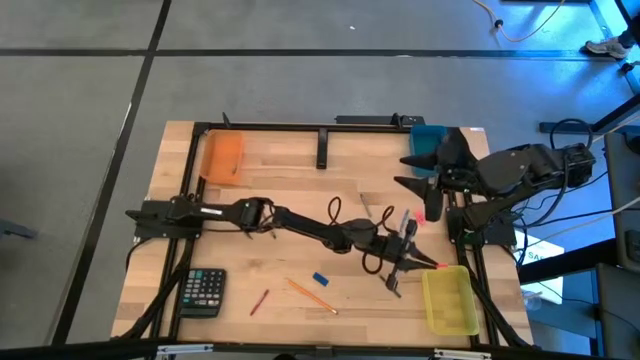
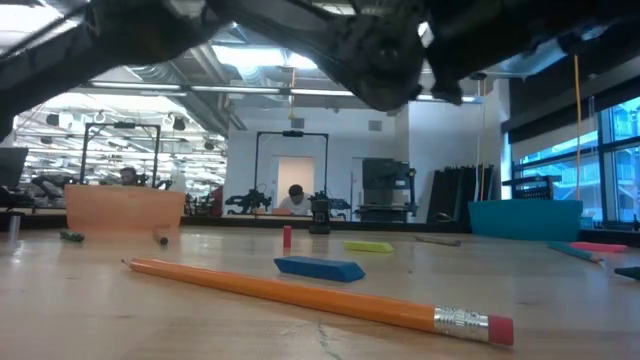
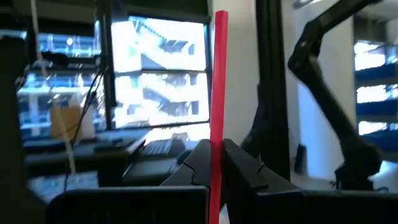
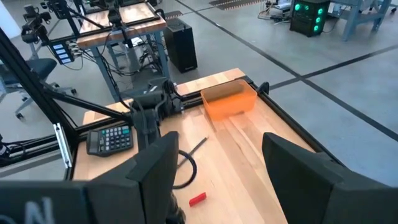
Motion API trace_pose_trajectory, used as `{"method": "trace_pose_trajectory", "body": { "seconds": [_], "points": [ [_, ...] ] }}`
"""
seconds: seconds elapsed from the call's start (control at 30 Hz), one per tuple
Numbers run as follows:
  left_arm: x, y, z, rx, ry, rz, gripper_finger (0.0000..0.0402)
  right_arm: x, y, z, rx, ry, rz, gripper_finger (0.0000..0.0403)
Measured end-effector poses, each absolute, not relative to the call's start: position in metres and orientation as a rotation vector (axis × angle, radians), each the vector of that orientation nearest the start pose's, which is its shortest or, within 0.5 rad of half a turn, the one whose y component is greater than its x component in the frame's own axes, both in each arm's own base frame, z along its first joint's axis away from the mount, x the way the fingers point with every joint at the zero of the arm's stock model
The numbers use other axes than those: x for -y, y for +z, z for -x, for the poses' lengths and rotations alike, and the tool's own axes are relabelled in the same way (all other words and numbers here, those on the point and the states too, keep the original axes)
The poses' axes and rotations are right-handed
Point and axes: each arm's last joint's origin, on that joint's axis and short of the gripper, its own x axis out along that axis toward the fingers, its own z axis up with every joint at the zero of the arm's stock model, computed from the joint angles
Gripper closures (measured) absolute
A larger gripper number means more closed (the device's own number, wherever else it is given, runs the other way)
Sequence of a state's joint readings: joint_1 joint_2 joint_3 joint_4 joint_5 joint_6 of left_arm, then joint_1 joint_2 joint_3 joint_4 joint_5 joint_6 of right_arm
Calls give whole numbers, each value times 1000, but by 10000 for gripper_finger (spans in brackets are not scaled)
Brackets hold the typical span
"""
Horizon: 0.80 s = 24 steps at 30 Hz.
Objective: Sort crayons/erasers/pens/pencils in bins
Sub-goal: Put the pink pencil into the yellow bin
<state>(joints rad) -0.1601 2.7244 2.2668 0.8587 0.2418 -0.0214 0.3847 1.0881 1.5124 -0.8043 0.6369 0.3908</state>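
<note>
Near the bench's right front corner, the left hand is clamped on a long red stick just beside the yellow bin; right hand waits, fingers spread, by the teal bin.

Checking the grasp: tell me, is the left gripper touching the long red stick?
Touching. The left wrist view shows the left gripper shut on the long red stick, which rises from between its fingers.
</note>
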Motion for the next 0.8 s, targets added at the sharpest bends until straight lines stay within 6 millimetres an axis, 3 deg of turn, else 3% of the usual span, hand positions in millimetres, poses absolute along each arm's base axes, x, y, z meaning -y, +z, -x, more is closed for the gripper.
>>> {"method": "trace_pose_trajectory", "body": {
  "seconds": [0.13,0.27,0.5,0.63,0.8],
  "points": [
    [105,178,-594,414,-392,0,390,-54,457,-178,-287,-312,-197,167],
    [104,181,-593,432,-379,-16,390,-56,455,-183,-295,-318,-211,167],
    [106,164,-598,256,-455,-30,390,-60,446,-194,-344,-334,-242,167],
    [107,151,-601,103,-460,-19,390,-63,431,-193,-512,-271,-338,167],
    [108,146,-601,48,-436,-14,390,-68,412,-186,-790,-219,-534,178]
  ]
}}
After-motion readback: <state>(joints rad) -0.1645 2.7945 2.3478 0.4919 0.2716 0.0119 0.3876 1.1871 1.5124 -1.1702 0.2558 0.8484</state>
